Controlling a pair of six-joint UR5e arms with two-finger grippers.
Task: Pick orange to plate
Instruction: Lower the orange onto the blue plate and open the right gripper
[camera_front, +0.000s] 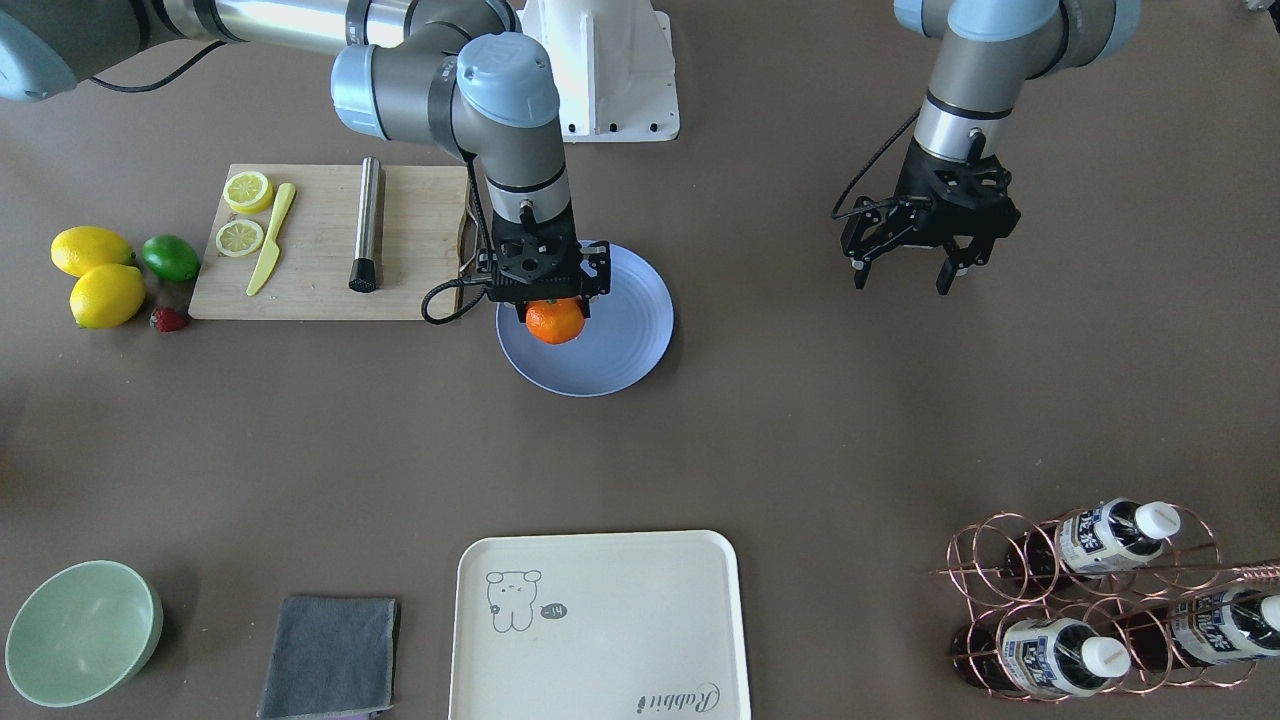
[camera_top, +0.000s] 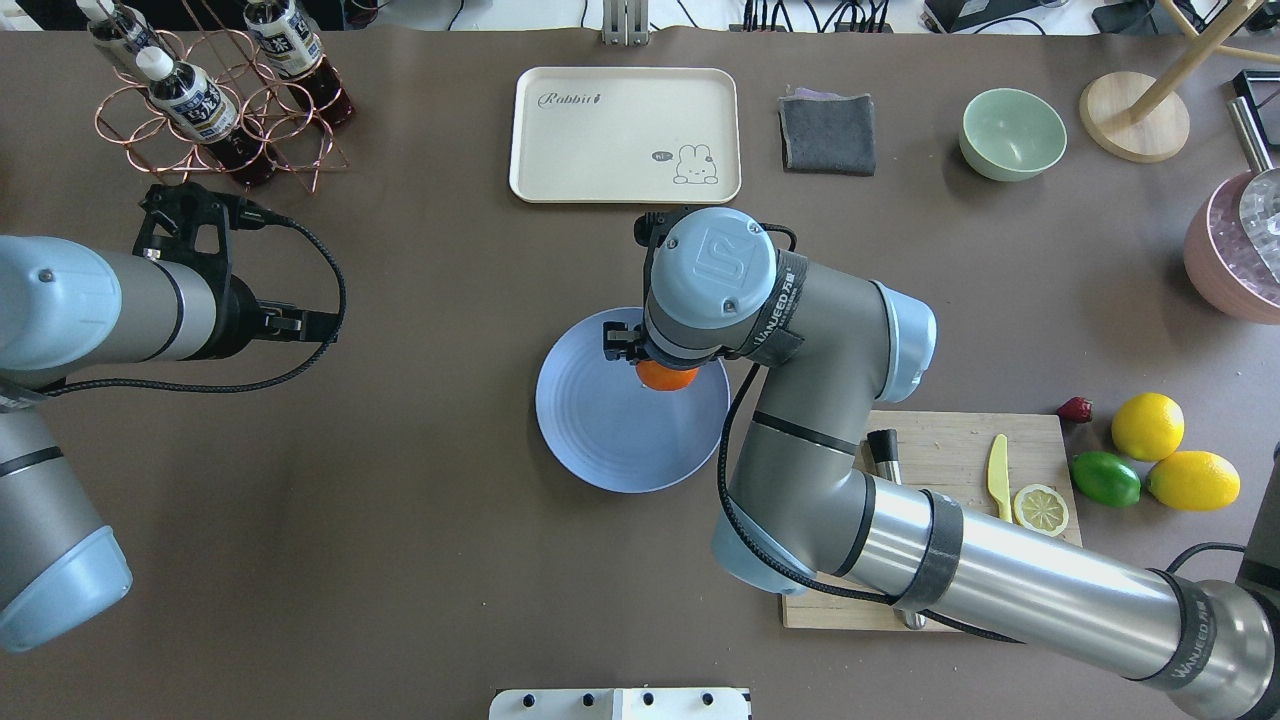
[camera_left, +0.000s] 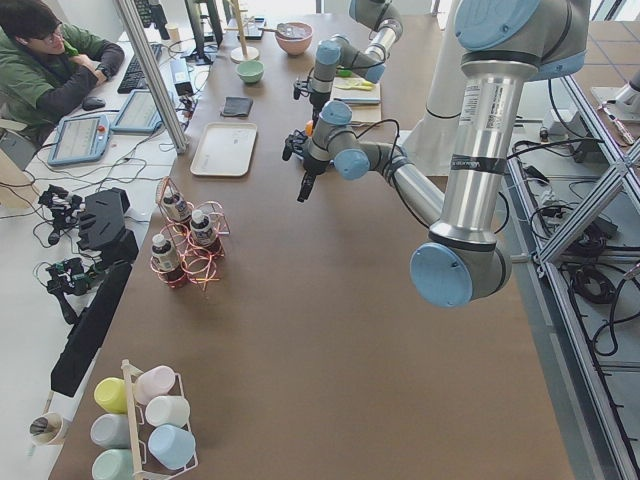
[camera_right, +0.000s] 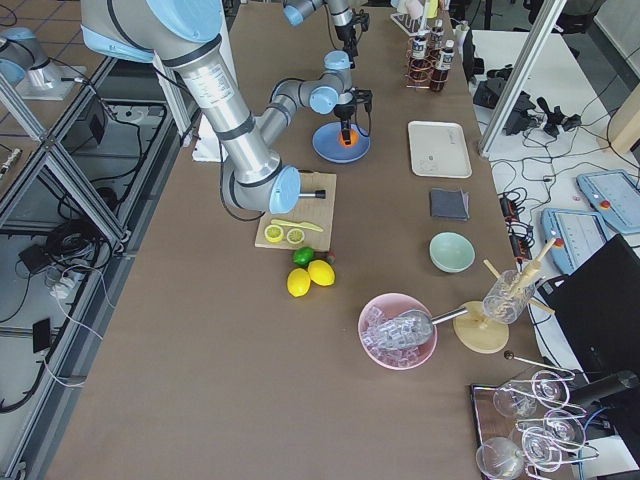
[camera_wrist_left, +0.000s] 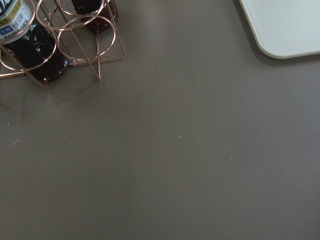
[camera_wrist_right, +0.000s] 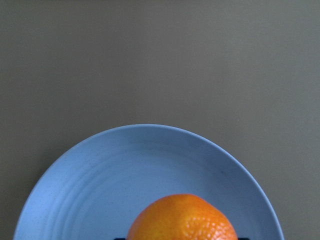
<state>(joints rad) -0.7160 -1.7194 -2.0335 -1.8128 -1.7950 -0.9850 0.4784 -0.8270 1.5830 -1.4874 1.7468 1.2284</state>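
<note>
We are looking at the right gripper (camera_front: 553, 305) hanging over the blue plate (camera_front: 625, 345). It is pinching the orange (camera_front: 555, 322), with one dark finger on each side of the fruit.

The front-facing view is showing us most of the orange under the black gripper. In the overhead view the big arm joint (camera_top: 715, 265) is hiding about half of it. The rest of the orange (camera_top: 667, 377) is peeking out over the plate (camera_top: 610, 440).

The right wrist camera is showing the bumpy orange (camera_wrist_right: 182, 217) up close, with the plate (camera_wrist_right: 100, 190) and its rings behind, but no fingers. We cannot tell if the orange is touching the plate or hanging just above it.

The left gripper (camera_front: 900, 282) is hanging well apart from the plate, with its fingers spread and nothing between them. Its wrist camera is showing only the brown table (camera_wrist_left: 175, 160), a corner of the cream tray (camera_wrist_left: 285, 25) and the copper bottle rack (camera_wrist_left: 92, 55).
</note>
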